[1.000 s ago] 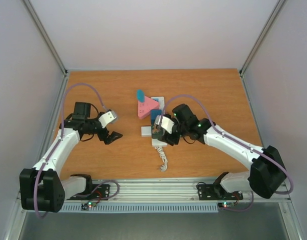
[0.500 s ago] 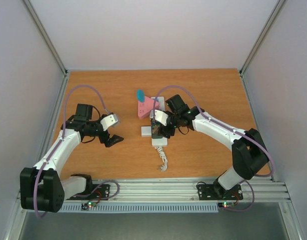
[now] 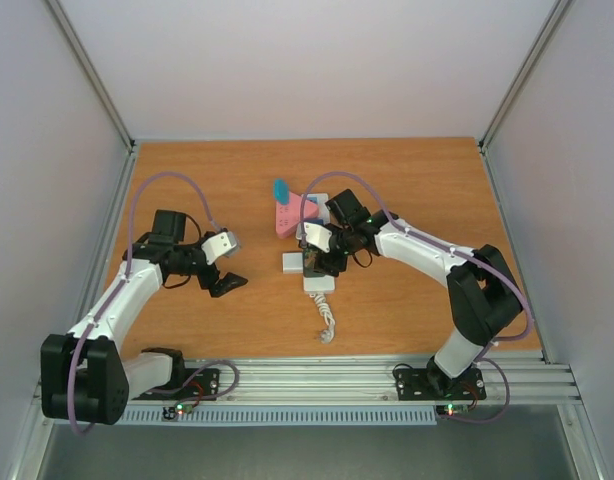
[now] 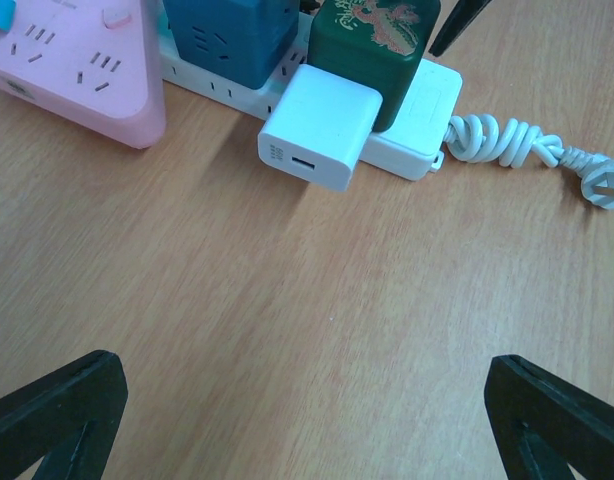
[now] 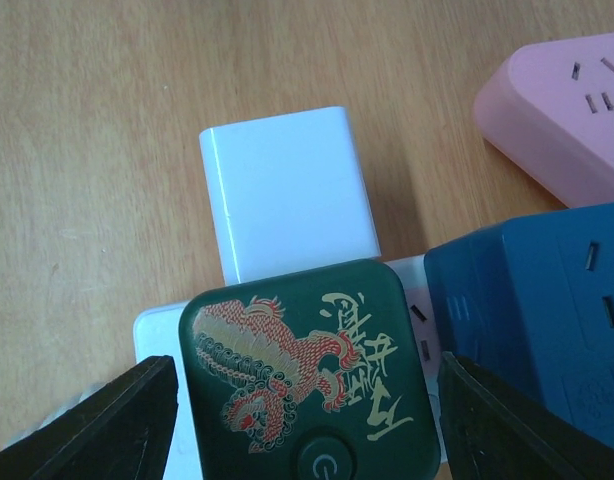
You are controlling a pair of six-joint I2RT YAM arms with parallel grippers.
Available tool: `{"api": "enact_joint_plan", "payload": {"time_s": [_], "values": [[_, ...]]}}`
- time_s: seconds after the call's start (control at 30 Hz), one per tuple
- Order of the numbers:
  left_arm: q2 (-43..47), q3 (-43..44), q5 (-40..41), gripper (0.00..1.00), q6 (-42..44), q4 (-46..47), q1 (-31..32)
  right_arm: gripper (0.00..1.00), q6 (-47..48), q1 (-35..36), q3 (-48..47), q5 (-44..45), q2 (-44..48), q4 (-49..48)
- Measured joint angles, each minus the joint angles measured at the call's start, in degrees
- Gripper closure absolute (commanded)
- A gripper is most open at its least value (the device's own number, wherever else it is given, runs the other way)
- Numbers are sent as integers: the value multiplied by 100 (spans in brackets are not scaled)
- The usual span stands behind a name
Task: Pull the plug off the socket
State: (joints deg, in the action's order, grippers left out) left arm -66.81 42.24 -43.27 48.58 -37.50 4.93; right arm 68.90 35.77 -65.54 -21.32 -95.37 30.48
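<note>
Swung right gripper (image 5: 307, 425) in over green plug (image 5: 302, 350), spread to straddle it, not yet clamped. Found it seated at cord end of socket (image 4: 424, 100), mid-table. Held left gripper (image 4: 307, 410) spread, parked aside.

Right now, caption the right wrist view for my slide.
Right end effector straddles dragon-printed green plug seated on white socket.

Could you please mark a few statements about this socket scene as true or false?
1. The green adapter sits on the socket between the open jaws of the right gripper. True.
2. The left gripper holds the white charger. False: it hangs open over the table, apart from the charger.
3. A blue adapter stands beside the green one. True.
4. The socket's cord runs straight. False: it lies coiled.
</note>
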Motion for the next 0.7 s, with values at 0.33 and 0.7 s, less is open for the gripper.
{"api": "enact_joint_plan", "payload": {"time_s": [0.33, 0.7], "values": [[-205, 0, -28, 0, 22, 17, 4, 39, 192, -37, -76, -79, -116, 72], [-529, 0, 24, 0, 120, 129, 474, 34, 267, -44, -280, -188, -264, 262]]}}
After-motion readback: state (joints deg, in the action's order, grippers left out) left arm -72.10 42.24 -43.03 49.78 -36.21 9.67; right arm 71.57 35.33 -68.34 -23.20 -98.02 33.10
